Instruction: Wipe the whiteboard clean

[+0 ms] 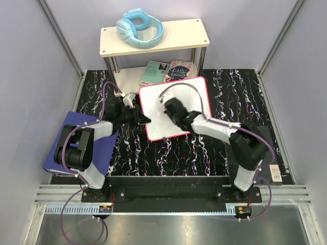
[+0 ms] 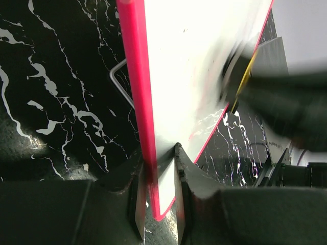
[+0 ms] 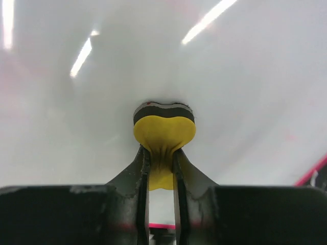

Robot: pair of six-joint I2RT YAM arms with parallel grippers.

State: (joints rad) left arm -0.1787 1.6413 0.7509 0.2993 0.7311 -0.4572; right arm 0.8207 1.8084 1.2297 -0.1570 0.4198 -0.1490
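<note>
Left fingers [image 2: 183, 196]: clamped on board [image 1: 156, 99] edge.
Right fingers [image 3: 143, 204]: pinching eraser [image 3: 163, 133], pressed to board.
Progress: wiping underway, I judge; surface looks mostly clean.

Under our right claw [image 3: 161, 158] the whiteboard [image 3: 230, 76] face is smooth, glossy white, streaked with reflected light. Pinched in that claw, the eraser [image 3: 164, 133] looks like soft yellow foam, creased by the squeeze, with a dark felt-like layer against the board. Our left claw [image 2: 158, 178], matt black plastic, clamps the board's smooth pink-red frame [image 2: 135, 76], plastic by its look. Beneath the left claw the surface [image 2: 61, 102] is black with white marble veining and a faint sheen. Beyond the claws, the shelf [image 1: 179, 33] has a matt cream top on shiny metal legs [image 1: 203, 57].
</note>
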